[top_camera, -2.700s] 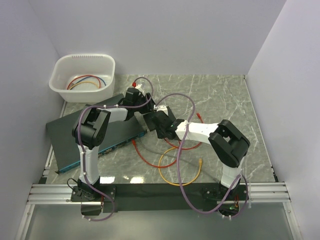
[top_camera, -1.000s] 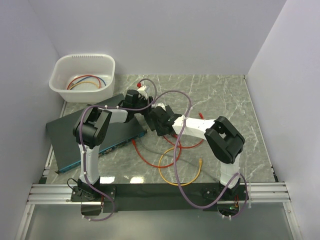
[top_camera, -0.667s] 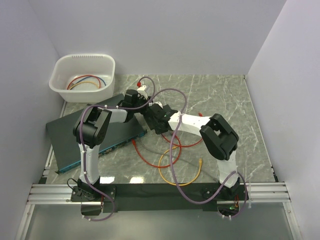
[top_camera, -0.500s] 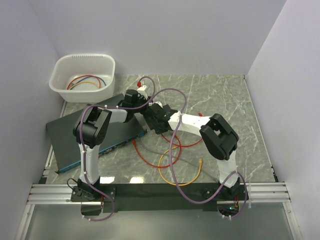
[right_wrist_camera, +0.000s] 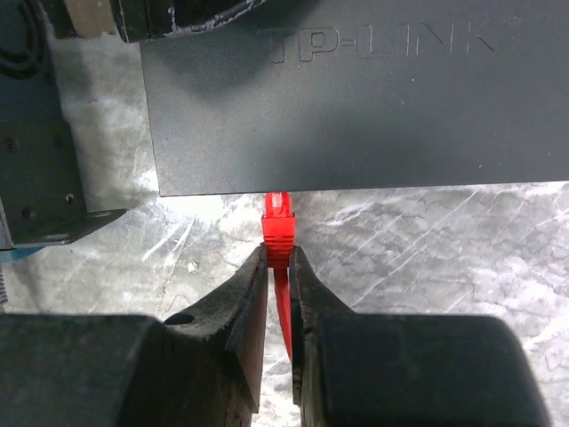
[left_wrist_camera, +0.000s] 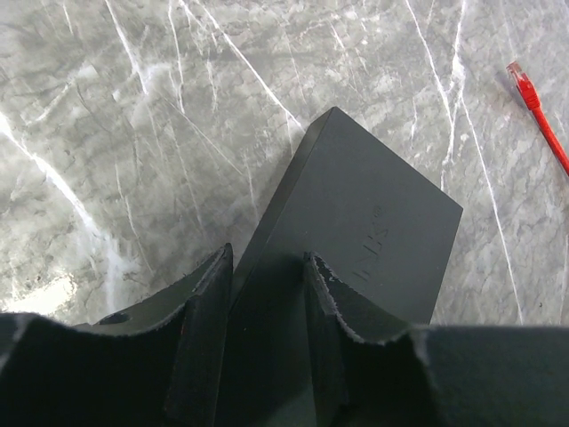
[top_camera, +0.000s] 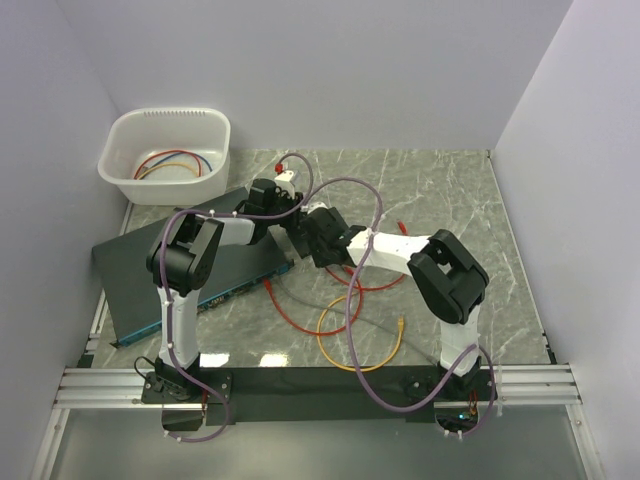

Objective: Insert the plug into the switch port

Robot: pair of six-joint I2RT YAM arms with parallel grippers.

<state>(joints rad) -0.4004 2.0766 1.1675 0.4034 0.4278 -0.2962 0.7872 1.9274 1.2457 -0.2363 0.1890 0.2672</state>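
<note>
My right gripper (right_wrist_camera: pixel 277 253) is shut on the red plug (right_wrist_camera: pixel 277 218), which points away from me. Its tip meets the near edge of a small black box marked TP-LINK (right_wrist_camera: pixel 356 89). My left gripper (left_wrist_camera: pixel 264 262) is shut on that small box (left_wrist_camera: pixel 356 231) at its edge. In the top view both grippers meet at mid-table, left (top_camera: pixel 283 212) and right (top_camera: pixel 310 242). The large flat black switch (top_camera: pixel 140 270) lies at the left, and its teal front face (top_camera: pixel 230 292) with the port row faces the near right. No port shows in the wrist views.
A second red plug (left_wrist_camera: pixel 520 80) lies on the marble beyond the box. Red cable loops (top_camera: pixel 375 285) and an orange-yellow cable (top_camera: pixel 345 350) lie near the right arm. Another red plug (top_camera: pixel 268 285) lies by the switch front. A white tub (top_camera: pixel 170 112) with cables stands at the back left.
My right gripper moved back with the red plug up to the small black box. In the last half second its elbow swung back right. The left arm barely moved.
</note>
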